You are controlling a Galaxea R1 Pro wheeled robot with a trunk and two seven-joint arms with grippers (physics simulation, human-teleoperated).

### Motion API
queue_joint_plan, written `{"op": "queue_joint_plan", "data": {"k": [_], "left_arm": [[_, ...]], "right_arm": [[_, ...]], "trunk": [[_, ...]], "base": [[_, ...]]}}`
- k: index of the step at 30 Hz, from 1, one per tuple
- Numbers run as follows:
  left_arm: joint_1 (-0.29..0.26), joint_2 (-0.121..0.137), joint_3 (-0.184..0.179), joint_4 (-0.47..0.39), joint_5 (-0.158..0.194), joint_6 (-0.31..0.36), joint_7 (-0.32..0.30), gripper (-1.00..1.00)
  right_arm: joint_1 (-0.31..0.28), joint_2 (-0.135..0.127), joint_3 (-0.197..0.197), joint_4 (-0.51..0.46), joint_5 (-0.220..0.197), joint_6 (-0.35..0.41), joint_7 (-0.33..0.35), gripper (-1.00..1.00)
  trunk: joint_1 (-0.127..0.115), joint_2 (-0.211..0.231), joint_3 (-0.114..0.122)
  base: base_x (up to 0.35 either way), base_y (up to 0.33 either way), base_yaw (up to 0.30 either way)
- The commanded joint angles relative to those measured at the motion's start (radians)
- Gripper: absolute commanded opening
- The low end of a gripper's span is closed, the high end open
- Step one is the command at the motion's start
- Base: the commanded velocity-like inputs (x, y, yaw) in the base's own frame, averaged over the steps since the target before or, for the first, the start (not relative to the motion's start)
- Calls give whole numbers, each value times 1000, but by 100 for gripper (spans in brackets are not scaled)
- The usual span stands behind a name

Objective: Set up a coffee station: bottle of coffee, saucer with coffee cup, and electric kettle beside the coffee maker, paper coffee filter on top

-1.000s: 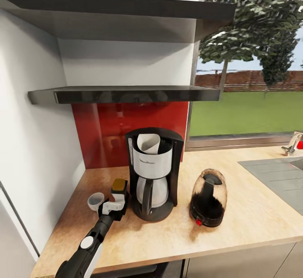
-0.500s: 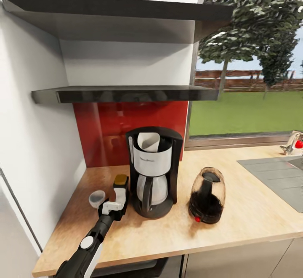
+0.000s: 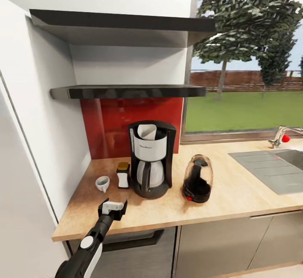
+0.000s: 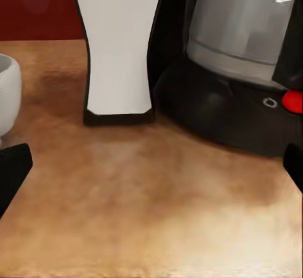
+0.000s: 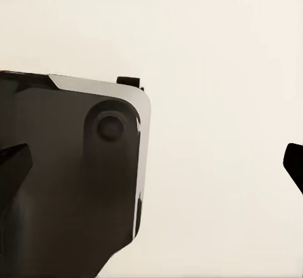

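Wooden worktop (image 3: 235, 202) under 2 dark shelves (image 3: 126, 91). Near back left corner: coffee maker (image 3: 150, 160) with paper filter (image 3: 147, 131) on top, coffee bottle (image 3: 123, 174) and cup (image 3: 102, 183) beside, kettle (image 3: 198, 179) opposite. Left tool (image 3: 112, 206) at front edge, spread wide, holding nothing. Right tool (image 5: 151, 164) wide apart, unladen.

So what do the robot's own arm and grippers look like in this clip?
In the head view the left arm is a slim black link with a white lower shell and a round white disc at a joint. The left gripper has a white plate across a black body. In the wrist views, both grippers' fingertips appear as plain black wedges at the picture edges. No cables or markings are visible.
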Motion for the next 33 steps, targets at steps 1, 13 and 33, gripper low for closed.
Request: {"op": "queue_joint_plan", "data": {"k": [1, 13, 33], "left_arm": [[0, 0, 1, -3, -1, -3, -3, 100], [19, 6, -1, -15, -1, -46, -43, 100], [67, 56, 0, -117, -1, -65, -283, 100]], "right_arm": [[0, 0, 7, 1, -11, -3, 5, 100], [0, 6, 3, -6, -15, -3, 5, 100], [0, 8, 2, -10, -17, -5, 5, 100]], "trunk": [[0, -1, 0], [0, -1, 0], [0, -1, 0]], "base": [[-112, -51, 0], [-16, -7, 0], [-56, 0, -234]]}}
